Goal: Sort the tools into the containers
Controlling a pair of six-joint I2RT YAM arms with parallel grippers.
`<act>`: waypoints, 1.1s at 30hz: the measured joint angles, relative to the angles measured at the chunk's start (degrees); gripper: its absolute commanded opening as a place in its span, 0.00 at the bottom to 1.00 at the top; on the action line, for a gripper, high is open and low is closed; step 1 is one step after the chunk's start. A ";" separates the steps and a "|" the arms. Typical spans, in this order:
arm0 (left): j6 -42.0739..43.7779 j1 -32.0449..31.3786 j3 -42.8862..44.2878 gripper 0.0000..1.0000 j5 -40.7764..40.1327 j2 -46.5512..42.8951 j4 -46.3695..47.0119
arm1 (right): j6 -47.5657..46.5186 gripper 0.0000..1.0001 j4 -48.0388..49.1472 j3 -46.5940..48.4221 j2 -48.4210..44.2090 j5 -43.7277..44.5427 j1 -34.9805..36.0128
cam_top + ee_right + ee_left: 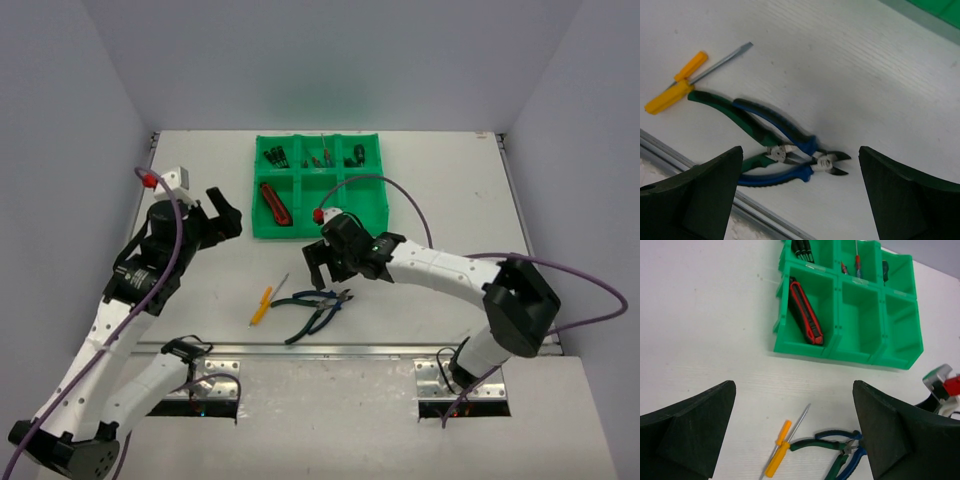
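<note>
The sorting looks partly done. The bright green plastic tray with six open compartments [300,230] sits at the far middle of the white bench [450,200], and four of its compartments already have something in them.

The step in hand seems to be a pick from the loose tools near the front edge. The right gripper [320,272] hangs just above the two pairs of blue-and-green-handled pliers [785,130], jaws spread wide and holding nothing. The left gripper [224,210] is beside the tray's left side, jaws also wide and empty.

The two pairs of pliers lie tangled, heads touching and handles crossed. I'd say the next move calls for the left gripper to reach for the yellow and orange tools, leaving both pairs where they are.

**On the bench:**
- two pairs of pliers
- one yellow-handled flat screwdriver [675,95] touching a green handle, with a short orange piece alongside that I cannot identify

**In the tray:**
- one red-and-black utility knife [805,315], as far as I can make out, front left
- a few slim dark tools, back left
- two tiny screwdrivers, back middle
- one dark tool, back right
</note>
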 measured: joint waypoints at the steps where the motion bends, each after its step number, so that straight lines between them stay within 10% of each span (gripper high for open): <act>1: 0.55 0.00 -0.70 1.00 -0.03 -0.90 -0.66 | 0.52 0.98 0.20 1.47 1.94 -0.01 0.33; 13: 5.18 -7.89 -0.62 0.94 8.52 23.96 -6.59 | 1.10 0.98 -1.28 -3.95 -10.49 5.73 0.43; 21: 6.05 -9.14 -0.56 0.43 9.06 37.75 -8.00 | 0.22 0.93 -3.52 -14.01 -31.10 5.97 -0.93; 33: 6.18 -9.14 -1.02 0.42 12.58 49.61 -5.23 | -1.04 0.92 -4.78 -19.89 -42.36 1.62 -0.93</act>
